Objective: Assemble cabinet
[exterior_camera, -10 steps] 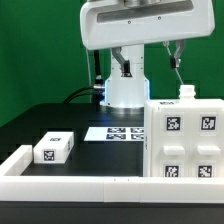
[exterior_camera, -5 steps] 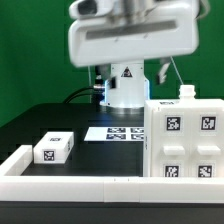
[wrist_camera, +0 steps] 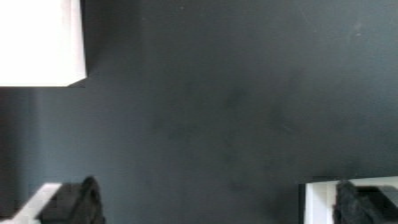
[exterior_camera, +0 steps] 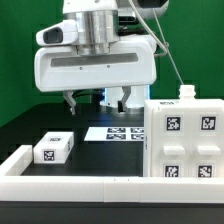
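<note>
end effector (wrist_camera: 205, 198) jaws apart, cabinet (exterior_camera: 186, 140) upright

The white jointed robot arm (exterior_camera: 135, 98) stands on its base at the far side of the scene and reaches forward toward the near side. Its grey cylindrical wrist (exterior_camera: 97, 25) points straight down and carries a broad white rounded hand housing (exterior_camera: 95, 65), held level. Below the housing hangs the two-finger gripper (exterior_camera: 96, 100) (wrist_camera: 210, 205). Its dark-tipped fingers (exterior_camera: 70, 101) (wrist_camera: 75, 203) point downward. In the wrist view both fingertips stand far apart at opposite edges, spread wide.
</note>
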`<state>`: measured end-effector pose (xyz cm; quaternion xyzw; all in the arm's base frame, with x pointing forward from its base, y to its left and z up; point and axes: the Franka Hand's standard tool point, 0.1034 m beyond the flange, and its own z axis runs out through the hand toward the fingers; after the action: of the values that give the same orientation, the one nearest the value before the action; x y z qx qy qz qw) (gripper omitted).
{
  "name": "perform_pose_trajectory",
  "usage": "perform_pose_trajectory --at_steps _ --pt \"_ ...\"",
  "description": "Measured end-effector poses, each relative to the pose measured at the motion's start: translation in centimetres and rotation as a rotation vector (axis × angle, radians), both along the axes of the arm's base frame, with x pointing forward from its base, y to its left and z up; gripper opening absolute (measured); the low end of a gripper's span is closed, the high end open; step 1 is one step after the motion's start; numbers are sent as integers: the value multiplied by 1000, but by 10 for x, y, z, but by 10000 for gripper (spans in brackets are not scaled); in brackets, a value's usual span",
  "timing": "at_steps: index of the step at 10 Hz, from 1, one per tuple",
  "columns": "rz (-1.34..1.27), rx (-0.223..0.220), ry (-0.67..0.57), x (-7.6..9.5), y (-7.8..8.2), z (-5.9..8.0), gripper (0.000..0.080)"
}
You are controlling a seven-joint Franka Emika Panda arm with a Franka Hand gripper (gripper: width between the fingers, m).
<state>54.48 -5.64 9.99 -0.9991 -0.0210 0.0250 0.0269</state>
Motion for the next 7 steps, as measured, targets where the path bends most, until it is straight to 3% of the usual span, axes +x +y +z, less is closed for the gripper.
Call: perform_pose_trajectory --at_steps 1,2,3,5,6,7 --pt "-1 0 0 -1 0 -1 649" --pt "-1 -4 -5 -6 -7 -11 649" --pt "28 3 9 -22 -27 -21 649" --pt "77 -17 1 -52 -86 -36 649" --pt "85 -10 -3 -61 -100 -45 649" --pt "70 -10 -4 -58 -96 -44 649"
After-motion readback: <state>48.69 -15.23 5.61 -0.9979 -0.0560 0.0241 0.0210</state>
